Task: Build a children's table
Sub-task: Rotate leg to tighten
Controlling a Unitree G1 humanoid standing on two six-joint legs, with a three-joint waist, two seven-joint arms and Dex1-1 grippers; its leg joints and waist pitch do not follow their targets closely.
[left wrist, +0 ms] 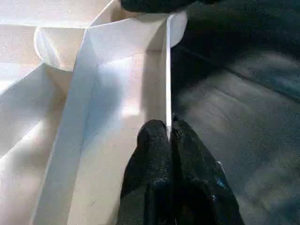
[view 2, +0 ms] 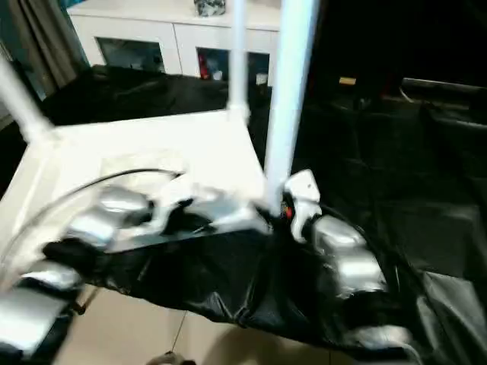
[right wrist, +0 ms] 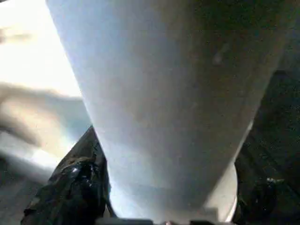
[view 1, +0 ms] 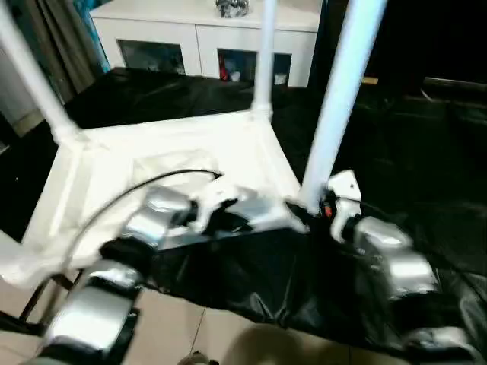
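tabletop: upside down on black sheet, sockets up to take legs | left gripper: fingers pinched on tabletop's near rim, steadying it | right gripper: fingers astride near-right leg, at its socket

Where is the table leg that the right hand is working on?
The leg stands upright in the near right corner of the upside-down tabletop, with the right hand around its base, seen in the left eye view.
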